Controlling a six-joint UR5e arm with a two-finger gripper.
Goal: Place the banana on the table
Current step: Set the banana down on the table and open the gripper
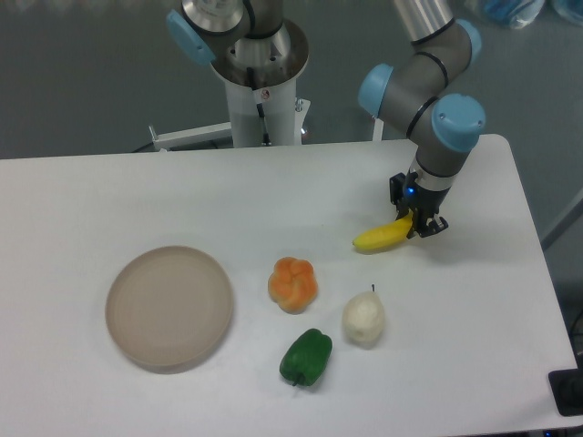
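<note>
While clamped on the banana (381, 238) | gripper (417, 221) grips its right end | banana juts left, low over table (137, 191)

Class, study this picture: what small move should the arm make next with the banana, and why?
Probably open the tool and let go. The banana sits low over bare table, seemingly touching it, its right end in the tool's grip, clear of the pear.
</note>
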